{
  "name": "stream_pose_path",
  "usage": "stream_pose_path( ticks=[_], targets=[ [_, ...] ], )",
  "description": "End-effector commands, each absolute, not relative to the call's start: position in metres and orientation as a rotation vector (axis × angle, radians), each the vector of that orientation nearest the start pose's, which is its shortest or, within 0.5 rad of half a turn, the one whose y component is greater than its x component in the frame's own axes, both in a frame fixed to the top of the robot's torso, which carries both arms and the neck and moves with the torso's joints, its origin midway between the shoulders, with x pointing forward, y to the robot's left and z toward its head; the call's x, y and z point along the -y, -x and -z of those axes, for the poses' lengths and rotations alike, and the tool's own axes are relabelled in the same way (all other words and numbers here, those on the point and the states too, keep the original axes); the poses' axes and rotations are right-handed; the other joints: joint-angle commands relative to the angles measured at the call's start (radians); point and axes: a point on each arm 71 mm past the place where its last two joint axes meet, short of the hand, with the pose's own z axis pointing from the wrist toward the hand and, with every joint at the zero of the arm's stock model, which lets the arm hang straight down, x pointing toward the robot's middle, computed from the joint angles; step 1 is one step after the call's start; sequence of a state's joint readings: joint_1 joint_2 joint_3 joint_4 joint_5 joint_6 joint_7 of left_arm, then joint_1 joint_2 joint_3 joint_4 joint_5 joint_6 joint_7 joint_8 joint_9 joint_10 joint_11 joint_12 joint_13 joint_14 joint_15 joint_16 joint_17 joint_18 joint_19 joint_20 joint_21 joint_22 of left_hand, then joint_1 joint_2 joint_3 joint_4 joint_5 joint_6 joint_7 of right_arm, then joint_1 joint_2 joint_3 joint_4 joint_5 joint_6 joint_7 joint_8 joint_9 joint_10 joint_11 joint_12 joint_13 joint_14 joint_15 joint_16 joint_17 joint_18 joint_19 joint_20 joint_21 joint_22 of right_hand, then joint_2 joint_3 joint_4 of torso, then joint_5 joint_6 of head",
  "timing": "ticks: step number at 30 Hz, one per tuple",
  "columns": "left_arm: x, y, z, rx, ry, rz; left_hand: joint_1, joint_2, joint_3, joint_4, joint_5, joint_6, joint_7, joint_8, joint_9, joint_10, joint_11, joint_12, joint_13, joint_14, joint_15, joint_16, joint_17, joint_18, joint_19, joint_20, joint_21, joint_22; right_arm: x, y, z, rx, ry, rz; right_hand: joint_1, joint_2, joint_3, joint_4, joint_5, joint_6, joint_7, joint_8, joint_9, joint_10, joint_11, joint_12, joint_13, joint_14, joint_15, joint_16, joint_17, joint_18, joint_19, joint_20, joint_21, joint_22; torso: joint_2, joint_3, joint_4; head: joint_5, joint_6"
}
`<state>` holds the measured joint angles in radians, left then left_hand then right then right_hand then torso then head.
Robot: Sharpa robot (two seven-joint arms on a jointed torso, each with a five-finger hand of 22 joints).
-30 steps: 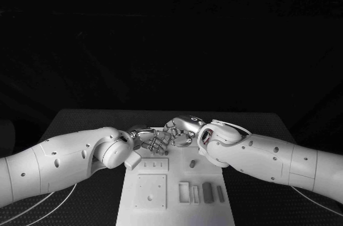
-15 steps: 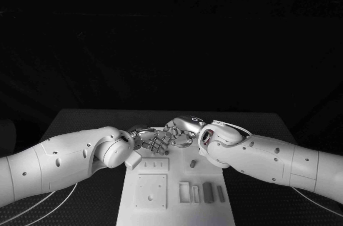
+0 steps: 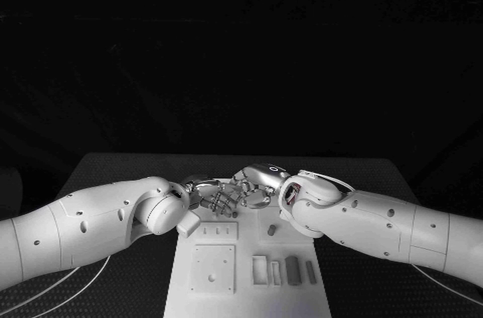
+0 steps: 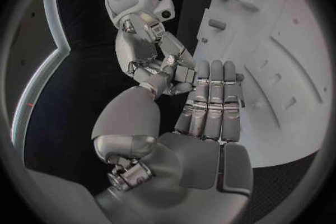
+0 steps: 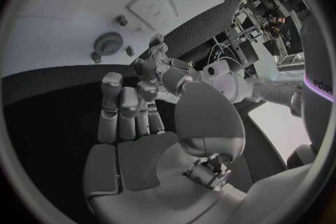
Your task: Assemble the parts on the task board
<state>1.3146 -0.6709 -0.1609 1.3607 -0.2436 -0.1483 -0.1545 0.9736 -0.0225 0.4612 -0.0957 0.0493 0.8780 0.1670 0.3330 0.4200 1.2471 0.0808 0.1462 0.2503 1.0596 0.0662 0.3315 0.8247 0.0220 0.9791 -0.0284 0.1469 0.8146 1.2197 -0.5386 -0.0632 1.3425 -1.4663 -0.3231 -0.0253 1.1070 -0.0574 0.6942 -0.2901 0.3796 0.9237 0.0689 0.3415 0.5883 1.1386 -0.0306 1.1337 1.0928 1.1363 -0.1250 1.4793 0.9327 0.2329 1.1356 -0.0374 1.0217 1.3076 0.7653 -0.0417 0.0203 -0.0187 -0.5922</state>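
Two white robot arms meet fingertip to fingertip above the far end of a white task board on a black table.

The task board [image 3: 246, 276] runs lengthwise toward the near table [image 3: 111, 171] edge, with bare black surface on both sides. The left hand [image 3: 209, 195] and right hand [image 3: 254, 183] touch over its far edge, fingers bent inward; whether they pinch anything I cannot tell. Small grey parts [image 3: 292, 269] lie near the board's near right corner, one small peg [image 3: 271, 229] mid-board.

Both white arms are angled inward, the left hand [image 3: 209, 195] and right hand [image 3: 257, 181] brought together fingertip to fingertip. Fingers are held bent; nothing is seen gripped.
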Motion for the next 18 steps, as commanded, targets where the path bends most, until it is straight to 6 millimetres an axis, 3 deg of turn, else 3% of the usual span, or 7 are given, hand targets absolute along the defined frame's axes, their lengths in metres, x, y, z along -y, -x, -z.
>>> stream_pose_path(
  ticks=[1,9,18],
  targets=[
    [-0.1593,-0.5114,0.2031,-2.079,0.931,1.167,0.017,0.025,0.006,-0.025,0.002,0.008,-0.001,0.003,-0.002,-0.004,0.002,-0.007,0.004,0.008,-0.002,-0.009,0.004,-0.001,0.000,-0.006,-0.006,0.003,0.0849,-0.5011,0.1887,-1.616,0.334,-0.823,-0.010,0.002,0.006,0.001,-0.004,0.136,0.009,0.003,-0.001,-0.004,-0.001,-0.005,-0.001,0.001,-0.006,0.001,-0.002,0.029,-0.002,-0.008,0.002,0.015,0.000,-0.0006,0.0010,-0.002,-0.001],
    [-0.1603,-0.5112,0.2029,-2.080,0.926,1.171,0.070,0.062,0.078,-0.077,0.002,0.020,-0.004,0.003,-0.003,0.001,0.001,-0.010,0.016,0.016,-0.002,-0.019,0.014,-0.005,0.004,-0.006,-0.009,0.009,0.0860,-0.5018,0.1890,-1.616,0.332,-0.820,-0.010,0.002,0.006,0.001,-0.004,0.137,0.009,0.003,-0.001,-0.004,-0.001,-0.005,-0.001,0.001,-0.006,0.001,-0.002,0.029,-0.002,-0.008,0.002,0.015,0.000,-0.0003,0.0003,-0.002,-0.001],
    [-0.1610,-0.5112,0.2031,-2.083,0.923,1.171,0.074,0.060,0.109,-0.106,0.001,0.023,-0.006,0.003,-0.004,0.004,0.000,-0.013,0.023,0.022,-0.002,-0.025,0.023,-0.009,0.000,-0.006,-0.014,0.013,0.0890,-0.5032,0.1887,-1.607,0.324,-0.814,-0.010,0.002,0.006,0.001,-0.004,0.137,0.009,0.002,-0.001,-0.004,-0.001,-0.005,-0.001,0.001,-0.006,0.001,-0.002,0.029,-0.002,-0.008,0.002,0.015,0.000,-0.0003,0.0007,-0.002,0.000]
  ],
)
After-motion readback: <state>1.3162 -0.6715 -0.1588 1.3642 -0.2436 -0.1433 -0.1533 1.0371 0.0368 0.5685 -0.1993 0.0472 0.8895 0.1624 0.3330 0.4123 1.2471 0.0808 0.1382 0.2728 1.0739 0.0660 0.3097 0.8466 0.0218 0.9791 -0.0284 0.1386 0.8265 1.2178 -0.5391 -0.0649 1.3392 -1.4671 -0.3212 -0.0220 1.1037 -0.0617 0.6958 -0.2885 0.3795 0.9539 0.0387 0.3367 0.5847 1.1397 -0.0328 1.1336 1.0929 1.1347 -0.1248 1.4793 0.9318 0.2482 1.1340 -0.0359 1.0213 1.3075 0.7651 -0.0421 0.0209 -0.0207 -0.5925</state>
